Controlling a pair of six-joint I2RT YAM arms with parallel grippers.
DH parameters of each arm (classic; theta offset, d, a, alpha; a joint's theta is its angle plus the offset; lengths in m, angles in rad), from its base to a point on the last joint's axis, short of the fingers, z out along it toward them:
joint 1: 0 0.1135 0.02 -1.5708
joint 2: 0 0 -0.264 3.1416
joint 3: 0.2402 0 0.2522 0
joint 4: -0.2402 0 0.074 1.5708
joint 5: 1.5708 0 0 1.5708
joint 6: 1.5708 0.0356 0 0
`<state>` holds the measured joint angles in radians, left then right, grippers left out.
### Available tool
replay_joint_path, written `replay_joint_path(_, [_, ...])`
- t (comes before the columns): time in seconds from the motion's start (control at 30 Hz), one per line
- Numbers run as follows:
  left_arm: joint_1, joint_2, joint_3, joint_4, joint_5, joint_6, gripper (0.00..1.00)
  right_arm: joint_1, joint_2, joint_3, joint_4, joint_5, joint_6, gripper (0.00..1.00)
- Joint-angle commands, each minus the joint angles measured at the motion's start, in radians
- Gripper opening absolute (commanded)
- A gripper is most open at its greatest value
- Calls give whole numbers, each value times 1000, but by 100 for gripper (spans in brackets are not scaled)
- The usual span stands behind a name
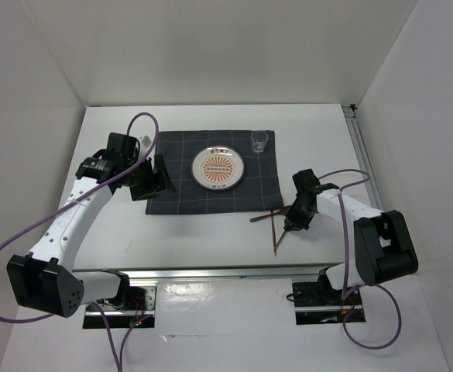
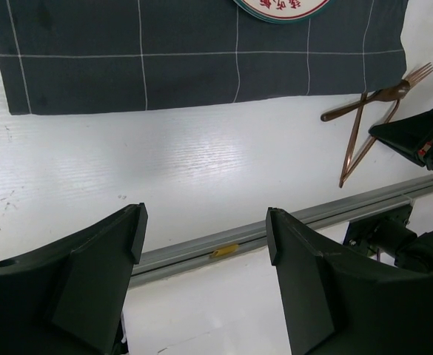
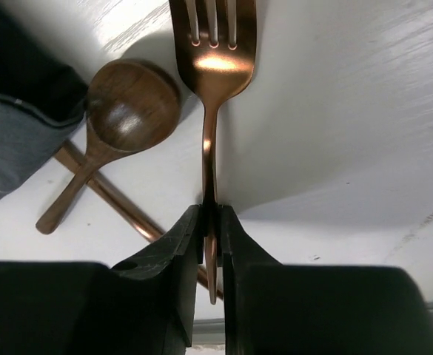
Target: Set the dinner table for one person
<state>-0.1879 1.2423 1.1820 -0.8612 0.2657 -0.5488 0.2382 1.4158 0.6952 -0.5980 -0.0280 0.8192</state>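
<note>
Right gripper [image 3: 211, 218] pinches the copper fork [image 3: 215, 66]; wooden spoon [image 3: 131, 107] lies left of its jaws, maybe touching it; left gripper [image 2: 205, 222] spread wide.

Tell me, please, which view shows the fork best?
The right wrist view: the fork fills the frame, tines sharp, its handle pinched in the right gripper. The left wrist view shows it small near the right edge; the top view gives only crossed cutlery beside the mat.

One camera looks down on the whole tabletop [image 1: 211, 240] from its near side. Left wrist camera faces the mat's [image 2: 201, 74] near edge; right wrist camera sits close over the fork [image 3: 215, 66] beside it (mat in every view).
</note>
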Motion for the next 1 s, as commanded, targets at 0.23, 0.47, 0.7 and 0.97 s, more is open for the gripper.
replay_joint_path(0.23, [-10, 29, 110, 39, 98, 17, 83, 9, -152, 122, -207, 178, -6, 0])
replay_joint_path(0.47, [-10, 29, 206, 21, 96, 16, 83, 145, -138, 429, -264, 238, -49, 0])
replay_joint_path(0.7, [-10, -15, 255, -21, -2, -40, 79, 364, 257, 864, -148, 62, -192, 0])
replay_joint_path(0.97, [-1, -127, 292, -19, -144, -191, 78, 472, 753, 1418, -102, -72, -193, 0])
